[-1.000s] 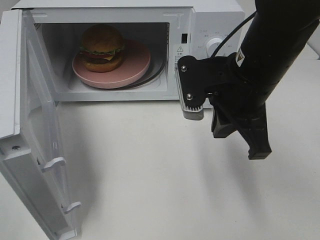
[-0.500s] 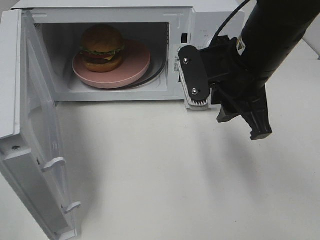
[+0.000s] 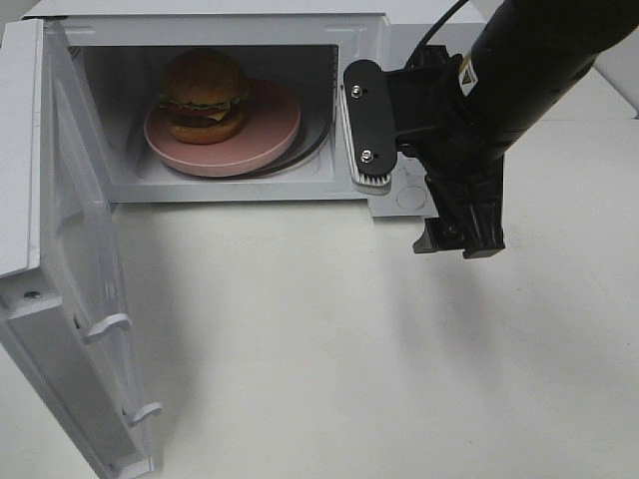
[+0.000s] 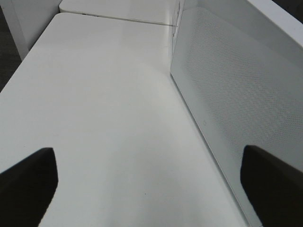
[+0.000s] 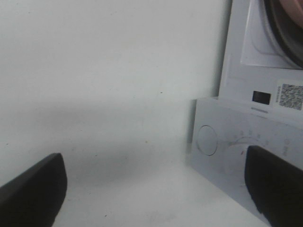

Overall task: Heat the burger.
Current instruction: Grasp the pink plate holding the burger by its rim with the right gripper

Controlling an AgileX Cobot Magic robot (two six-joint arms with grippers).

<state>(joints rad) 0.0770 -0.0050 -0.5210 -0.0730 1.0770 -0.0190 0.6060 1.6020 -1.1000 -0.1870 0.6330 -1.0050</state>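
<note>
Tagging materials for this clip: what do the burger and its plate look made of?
Burger: probably a plastic or rubber replica; the bun is evenly glossy, the layers neatly moulded. Plate: matte pink, smooth, with a soft sheen, plastic or glazed ceramic; I cannot tell which.

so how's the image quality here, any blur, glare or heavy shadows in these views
Exterior high: sharp and evenly lit; the burger is clear inside the microwave, soft shadows on the table under the right arm. Left wrist: dark fingers blurred at the edges. Right wrist: soft focus, dial washed out, broad grey shadow.
</note>
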